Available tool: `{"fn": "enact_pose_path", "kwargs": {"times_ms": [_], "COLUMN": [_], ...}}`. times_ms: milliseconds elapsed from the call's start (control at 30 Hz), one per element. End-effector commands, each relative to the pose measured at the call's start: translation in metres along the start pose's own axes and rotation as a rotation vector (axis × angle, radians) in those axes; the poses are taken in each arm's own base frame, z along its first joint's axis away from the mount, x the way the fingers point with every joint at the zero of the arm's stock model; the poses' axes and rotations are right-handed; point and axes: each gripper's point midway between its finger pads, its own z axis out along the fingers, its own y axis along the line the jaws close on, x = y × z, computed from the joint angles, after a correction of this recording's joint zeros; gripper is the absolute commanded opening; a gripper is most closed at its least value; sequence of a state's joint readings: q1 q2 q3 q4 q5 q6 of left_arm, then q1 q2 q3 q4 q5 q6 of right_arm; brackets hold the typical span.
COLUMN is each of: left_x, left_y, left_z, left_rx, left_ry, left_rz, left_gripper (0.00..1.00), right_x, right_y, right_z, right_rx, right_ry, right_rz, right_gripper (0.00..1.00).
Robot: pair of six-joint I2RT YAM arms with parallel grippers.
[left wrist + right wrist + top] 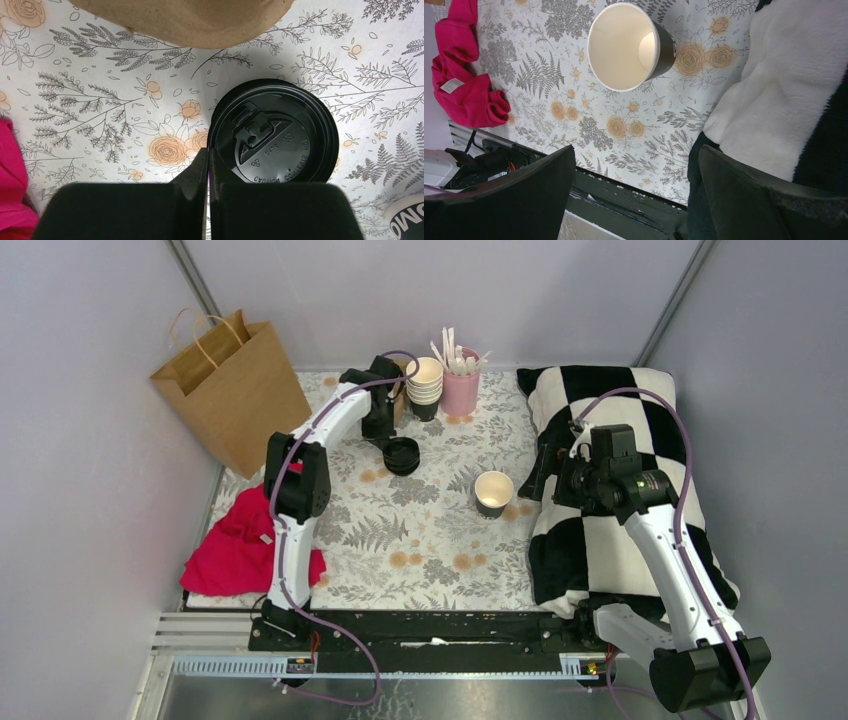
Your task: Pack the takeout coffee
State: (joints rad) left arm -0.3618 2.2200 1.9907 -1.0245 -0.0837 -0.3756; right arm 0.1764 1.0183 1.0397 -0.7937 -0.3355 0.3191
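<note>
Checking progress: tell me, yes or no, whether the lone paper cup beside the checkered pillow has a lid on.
No, the paper cup stands open, its cream inside showing.

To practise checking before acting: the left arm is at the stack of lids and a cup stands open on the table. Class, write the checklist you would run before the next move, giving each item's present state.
1. Left gripper shut at the rim of the top lid: ok.
2. Lid's rim actually caught in that grip: cannot tell.
3. Open cup upright on the table: ok.
4. Cup has a lid on: not ok.
5. Right gripper open and empty, near the cup: ok.
6. Paper bag standing at the far left: ok.
</note>
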Motion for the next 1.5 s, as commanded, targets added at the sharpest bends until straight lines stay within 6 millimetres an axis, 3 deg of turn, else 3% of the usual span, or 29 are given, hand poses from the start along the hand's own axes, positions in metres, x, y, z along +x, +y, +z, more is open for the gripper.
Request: {"fn": "enact_pose_path", "kwargs": {"times_ms": [0, 167, 467, 700, 833, 967, 1167, 1467], "left_x": [-0.022, -0.018, -0.043, -0.045, -0.048, -0.046, -0.016, 0.007], "left_y": [-0.001, 0.000, -0.003, 0.004, 0.003, -0.025, -0.081, -0.134], "left_z": [-0.039, -0.036, -0.060, -0.068, -0.083, -0.108, -0.157, -0.260], "left_rx": [0.007, 0.004, 0.082, 0.105, 0.150, 0.349, 0.752, 1.186], "left_ry": [-0.100, -0.090, -0.191, -0.197, -0.212, -0.203, -0.114, -0.086], "left_rz": [-0.042, -0.065, -0.172, -0.209, -0.222, -0.213, -0.311, -0.396], "left_gripper": [0.00, 0.00, 0.00, 0.00, 0.00, 0.00, 0.00, 0.00], "right_x": [-0.003, -0.004, -0.002, -0.002, -0.002, -0.005, -0.017, -0.058], "right_y": [0.007, 0.007, 0.006, 0.006, 0.006, 0.008, 0.022, 0.094], "right_z": [0.004, 0.004, 0.004, 0.004, 0.004, 0.002, -0.005, -0.038], "right_rx": [-0.035, -0.037, -0.033, -0.031, -0.032, -0.038, -0.085, -0.393], "right_ry": [-0.001, -0.002, -0.001, -0.003, -0.005, -0.011, -0.040, -0.135], "right_rz": [-0.007, -0.007, -0.006, -0.008, -0.008, -0.008, -0.023, 0.019], "right_gripper": [1.00, 1.00, 1.00, 1.00, 1.00, 1.00, 1.00, 1.00]}}
